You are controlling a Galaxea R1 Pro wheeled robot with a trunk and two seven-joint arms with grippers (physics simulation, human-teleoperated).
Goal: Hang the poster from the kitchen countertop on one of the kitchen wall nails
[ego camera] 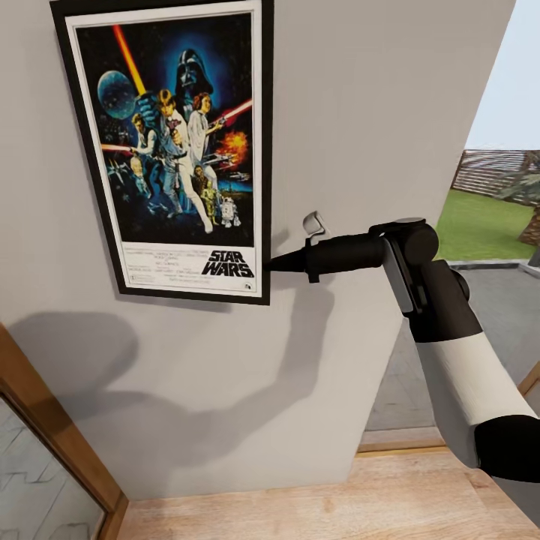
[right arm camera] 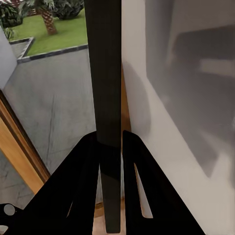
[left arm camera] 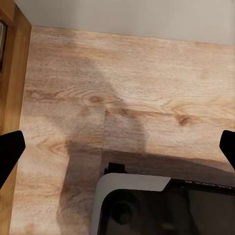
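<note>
Hanging step, near its end: upright black-framed Star Wars film poster (ego camera: 169, 146) just off the plain pale grey wall (ego camera: 360, 112), tilted slightly, lower right corner pinched edge-on in the right pincer (ego camera: 271, 262), fingers clamped on the dark frame edge (right arm camera: 105, 98). Hooked or not — impossible to tell. Left pincer (left arm camera: 117, 147) spread wide, empty, above the pale wood floor (left arm camera: 127, 78). Next, probably: hook the frame if still needed, loosen grip gently, withdraw sideways without dragging the frame.

Poster (ego camera: 176, 142): black frame, white border, dark blue art, orange-red streaks. Wall (ego camera: 375, 112) pale grey. Floor (left arm camera: 147, 88) light wood grain. Right arm (ego camera: 457, 375) black-and-white.
</note>
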